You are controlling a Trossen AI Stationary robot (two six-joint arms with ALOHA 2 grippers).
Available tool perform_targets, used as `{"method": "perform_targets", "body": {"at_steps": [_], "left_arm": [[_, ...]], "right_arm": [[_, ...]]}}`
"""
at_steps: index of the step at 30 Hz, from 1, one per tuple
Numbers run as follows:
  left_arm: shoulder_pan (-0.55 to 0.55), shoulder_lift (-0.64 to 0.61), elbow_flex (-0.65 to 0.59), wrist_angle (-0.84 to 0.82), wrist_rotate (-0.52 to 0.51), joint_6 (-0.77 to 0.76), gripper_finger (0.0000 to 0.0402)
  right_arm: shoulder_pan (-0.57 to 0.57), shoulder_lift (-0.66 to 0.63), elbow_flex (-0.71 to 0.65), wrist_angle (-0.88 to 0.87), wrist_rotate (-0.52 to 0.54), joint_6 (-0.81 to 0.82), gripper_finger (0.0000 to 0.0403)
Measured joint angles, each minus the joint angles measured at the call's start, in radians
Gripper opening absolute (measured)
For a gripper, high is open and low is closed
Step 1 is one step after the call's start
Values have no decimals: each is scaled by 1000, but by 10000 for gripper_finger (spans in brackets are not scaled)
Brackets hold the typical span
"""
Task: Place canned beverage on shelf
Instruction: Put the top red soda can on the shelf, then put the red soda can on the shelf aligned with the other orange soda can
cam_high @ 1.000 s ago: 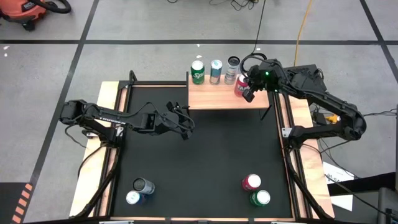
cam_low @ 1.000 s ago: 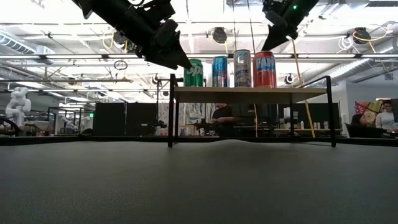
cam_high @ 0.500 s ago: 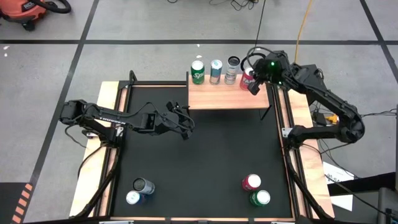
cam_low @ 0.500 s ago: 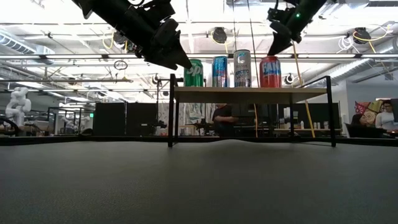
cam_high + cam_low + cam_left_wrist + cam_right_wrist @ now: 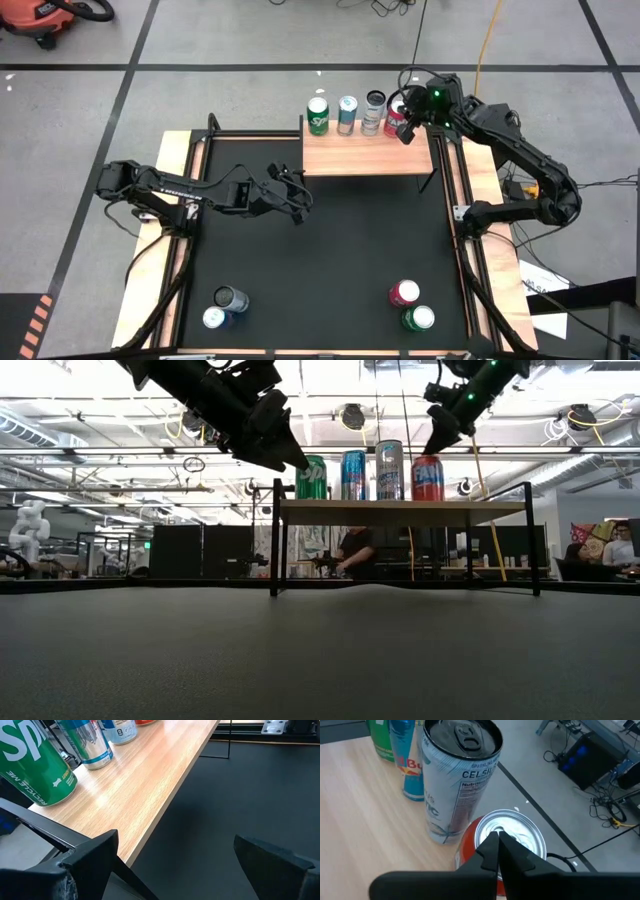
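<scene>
The light-wood shelf (image 5: 365, 157) stands at the table's far edge on thin black legs. A green can (image 5: 318, 115), a blue can (image 5: 347, 112), a pale silver can (image 5: 373, 110) and a red can (image 5: 396, 119) stand upright in a row on it. My right gripper (image 5: 406, 130) is shut, its tips over the red can's top (image 5: 520, 832), as the low view (image 5: 433, 445) also shows. My left gripper (image 5: 296, 206) hangs open and empty above the table, just left of the shelf's near left corner (image 5: 145, 780). My right gripper has its shut fingertips (image 5: 492, 845) on or just over the red can's lid (image 5: 512, 827), near the rim; I cannot tell if they touch. The fingers slant down from the near right. The can stands upright on the shelf beside the silver can (image 5: 460, 780).
On the black table near its front edge stand two cans at the left (image 5: 230, 298) (image 5: 215, 318) and a red can (image 5: 404, 292) and a green can (image 5: 418, 318) at the right. The table's middle is bare black surface.
My right gripper has gone toward the table's far edge. The red can has slid along the shelf top with it, from the shelf's near right part into line with the other cans, staying upright.
</scene>
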Motion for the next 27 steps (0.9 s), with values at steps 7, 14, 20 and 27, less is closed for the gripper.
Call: {"method": "perform_targets", "body": {"at_steps": [7, 14, 20, 27], "left_arm": [[2, 0, 0, -2, 0, 4, 396], [2, 0, 0, -2, -5, 4, 396], [1, -6, 0, -6, -123, 7, 396], [-1, -31, 0, -9, -133, 25, 396]], "right_arm": [[-6, 4, 0, 10, -2, -21, 0], [-22, 0, 0, 7, -3, -29, 0], [-21, -52, -4, 17, 1, 69, 3], [-21, -137, -4, 28, -20, 117, 45]]}}
